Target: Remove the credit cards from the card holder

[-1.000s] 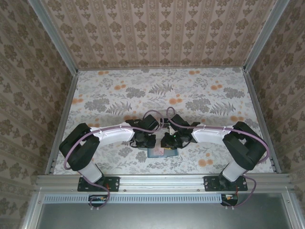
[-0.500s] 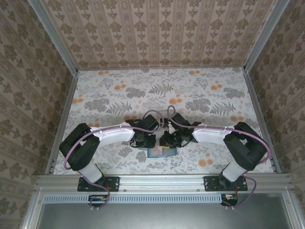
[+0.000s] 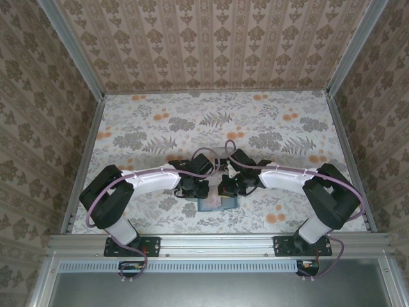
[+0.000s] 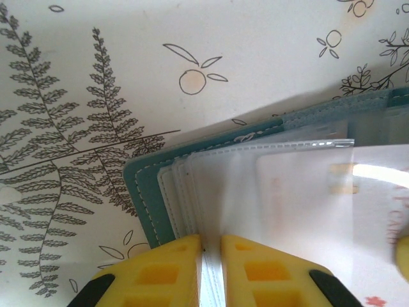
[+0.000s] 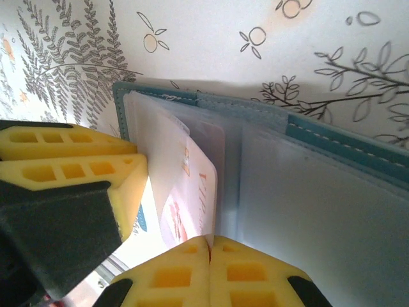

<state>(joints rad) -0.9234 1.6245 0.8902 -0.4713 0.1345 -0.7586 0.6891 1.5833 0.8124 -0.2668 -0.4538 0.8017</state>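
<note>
The teal card holder [image 3: 216, 204] lies open on the floral table near the front edge, between both arms. My left gripper [image 4: 211, 240] is shut on the edge of the card holder's [image 4: 144, 185] clear sleeve pages, and a pale credit card [image 4: 300, 204] shows through one sleeve. My right gripper [image 5: 209, 240] is shut on the corner of a pale credit card [image 5: 192, 192] with red print, which sticks partly out of a sleeve of the card holder [image 5: 255, 109]. From above, the left gripper [image 3: 195, 190] and right gripper [image 3: 227, 188] nearly touch over the holder.
A small clear box [image 3: 219, 153] sits just behind the two wrists. Patterned walls and metal rails [image 3: 86, 160] close the table on three sides. The left gripper's yellow fingers [image 5: 70, 160] crowd the right wrist view at the left.
The right jaws have closed onto the pale card's corner, and the right arm has shifted slightly. The left arm has kept its hold and place.
</note>
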